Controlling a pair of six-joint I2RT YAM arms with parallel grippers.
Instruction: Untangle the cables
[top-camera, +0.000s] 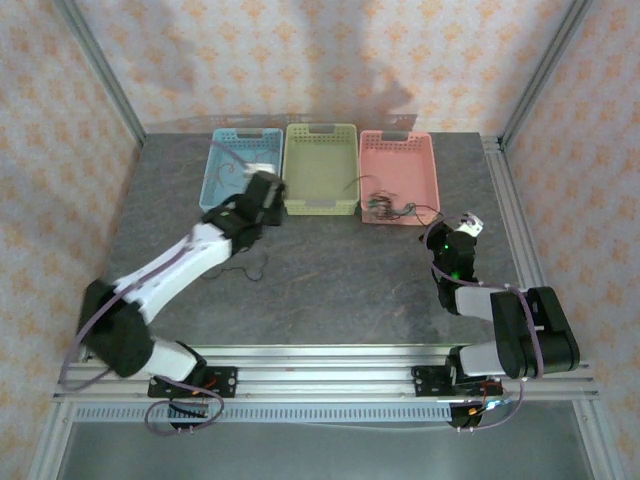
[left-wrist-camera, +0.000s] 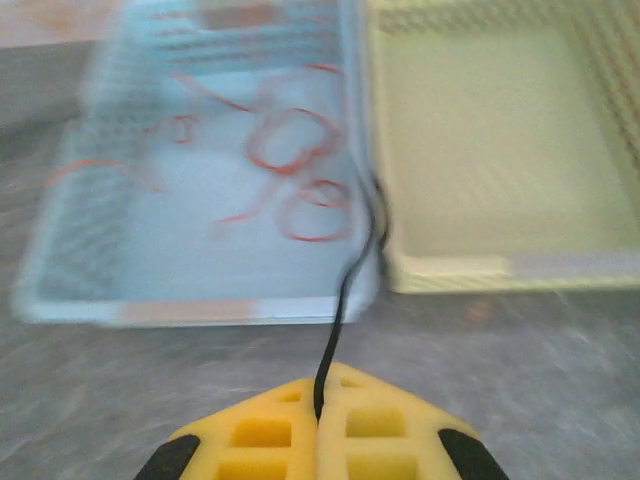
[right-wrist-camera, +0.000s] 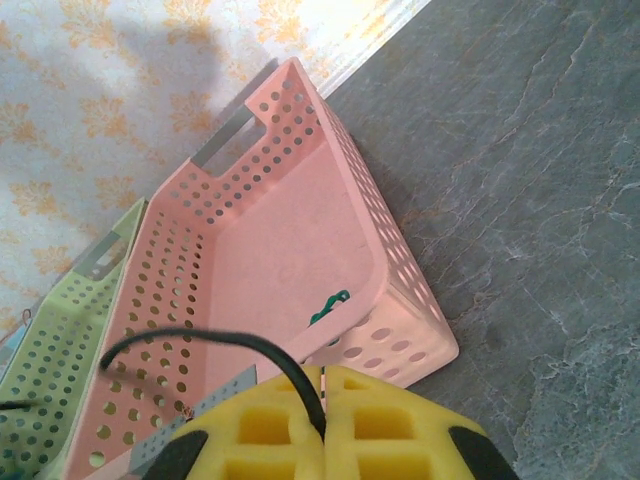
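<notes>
Left wrist view is smeared with blur, so you can't trace the reddish-orange cables (left-wrist-camera: 290, 150) strand by strand. They read as loose loops and curls on the floor of the blue basket (left-wrist-camera: 60, 270), toward its right half. The far ends of that basket and of the green basket (left-wrist-camera: 450, 270) beside it are cut off by the frame.

Your left gripper (left-wrist-camera: 320, 400) has its yellow fingers pressed together on a black cable (left-wrist-camera: 345, 290). The cable runs away from the fingertips, nearly straight up the picture with a slight lean to the right. It reaches the seam where the two baskets meet, and its far end is lost there.

In the right wrist view, your right gripper (right-wrist-camera: 325, 385) is likewise clamped, fingers together, on a second black cable (right-wrist-camera: 200, 337). It leaves the fingertips and arches over to the left across the near wall of the pink basket (right-wrist-camera: 260, 250). You can't tell where it ends. A short green cable (right-wrist-camera: 328, 305) lies inside the pink basket by its near wall, just ahead of the fingertips and clear of them.

In the top external view, a small dark knot (top-camera: 385, 207) sits at the near end of the pink basket, left of the right gripper. Its colours are too small to sort. A thin black strand (top-camera: 243, 268) lies curled on the table (top-camera: 330, 280) beside the left arm.
</notes>
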